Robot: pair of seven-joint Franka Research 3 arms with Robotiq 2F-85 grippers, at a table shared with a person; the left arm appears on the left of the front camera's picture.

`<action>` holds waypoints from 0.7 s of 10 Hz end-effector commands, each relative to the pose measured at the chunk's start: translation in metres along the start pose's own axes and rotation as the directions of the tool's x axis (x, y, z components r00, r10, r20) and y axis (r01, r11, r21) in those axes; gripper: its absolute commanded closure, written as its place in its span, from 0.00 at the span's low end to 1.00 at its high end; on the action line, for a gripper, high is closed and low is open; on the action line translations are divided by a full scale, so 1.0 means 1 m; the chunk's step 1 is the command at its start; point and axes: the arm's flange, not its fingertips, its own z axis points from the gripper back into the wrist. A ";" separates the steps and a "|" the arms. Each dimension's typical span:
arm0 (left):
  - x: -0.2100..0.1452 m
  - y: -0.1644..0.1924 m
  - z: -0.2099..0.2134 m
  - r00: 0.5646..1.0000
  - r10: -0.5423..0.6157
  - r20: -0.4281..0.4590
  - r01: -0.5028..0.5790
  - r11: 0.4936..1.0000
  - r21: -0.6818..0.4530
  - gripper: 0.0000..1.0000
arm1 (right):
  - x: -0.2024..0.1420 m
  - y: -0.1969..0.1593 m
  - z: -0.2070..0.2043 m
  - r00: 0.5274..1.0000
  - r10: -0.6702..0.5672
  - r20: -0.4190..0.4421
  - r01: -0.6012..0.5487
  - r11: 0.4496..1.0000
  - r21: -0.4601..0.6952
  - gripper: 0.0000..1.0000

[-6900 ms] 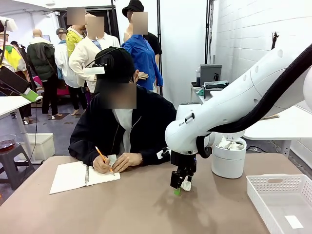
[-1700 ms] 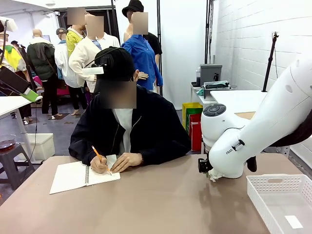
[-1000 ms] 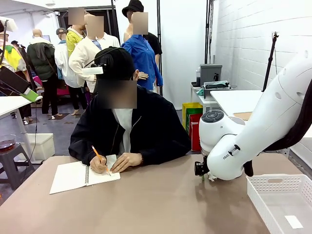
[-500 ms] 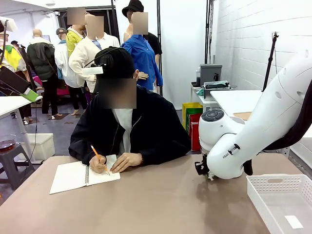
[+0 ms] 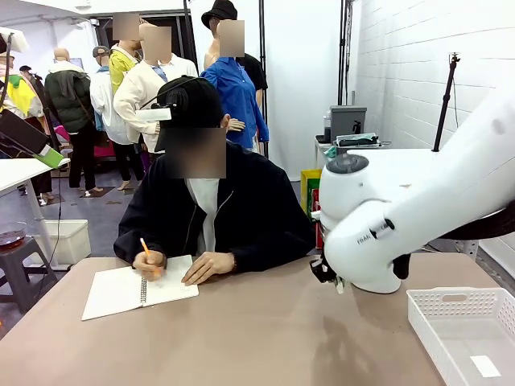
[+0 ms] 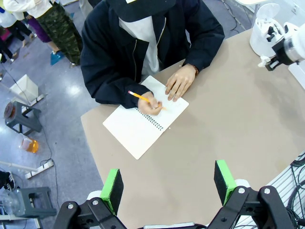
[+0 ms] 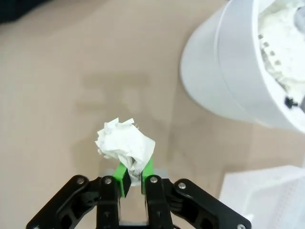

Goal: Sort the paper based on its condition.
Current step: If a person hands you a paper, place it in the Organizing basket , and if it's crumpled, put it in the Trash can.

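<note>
While the right gripper (image 7: pixel 135 175) is pinched shut on the lower folds of the paper (image 7: pixel 125 145), the wad sits low over the tabletop (image 7: pixel 57 86), near the bin (image 7: pixel 224 71). My read: near weightless, soft, crushable, not slippery. A thin fold could tear or slip free, so a bite through the bulk is safer. The left gripper (image 6: pixel 168 186) hangs open and empty.

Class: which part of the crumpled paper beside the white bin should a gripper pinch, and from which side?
A creased edge of the crumpled paper, from above, as the right gripper has it: the lump is soft, so folds flatten between pads.
</note>
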 end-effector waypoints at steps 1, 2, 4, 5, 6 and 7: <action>0.000 0.001 0.000 1.000 0.001 -0.002 -0.001 1.000 0.010 0.00 | 0.001 -0.014 0.056 0.999 0.047 -0.017 -0.046 0.999 0.026 1.00; 0.000 0.001 0.000 1.000 0.001 -0.002 -0.001 1.000 0.010 0.00 | 0.008 -0.021 0.078 0.999 0.046 0.022 -0.046 0.999 0.028 1.00; 0.000 0.001 0.000 1.000 0.001 -0.002 -0.001 1.000 0.010 0.00 | 0.026 -0.043 0.099 0.999 0.019 0.032 -0.020 0.999 0.031 1.00; 0.000 0.001 0.000 1.000 0.001 -0.002 -0.001 1.000 0.010 0.00 | 0.039 -0.059 0.102 1.000 0.006 0.013 -0.007 0.999 0.039 1.00; 0.000 0.001 0.000 1.000 0.001 -0.002 -0.001 1.000 0.010 0.00 | 0.055 -0.077 0.101 1.000 -0.023 0.002 0.023 0.999 0.042 1.00; 0.000 0.001 0.000 1.000 0.001 -0.002 -0.001 1.000 0.010 0.00 | 0.072 -0.093 0.095 0.999 -0.033 -0.027 0.035 0.997 0.074 1.00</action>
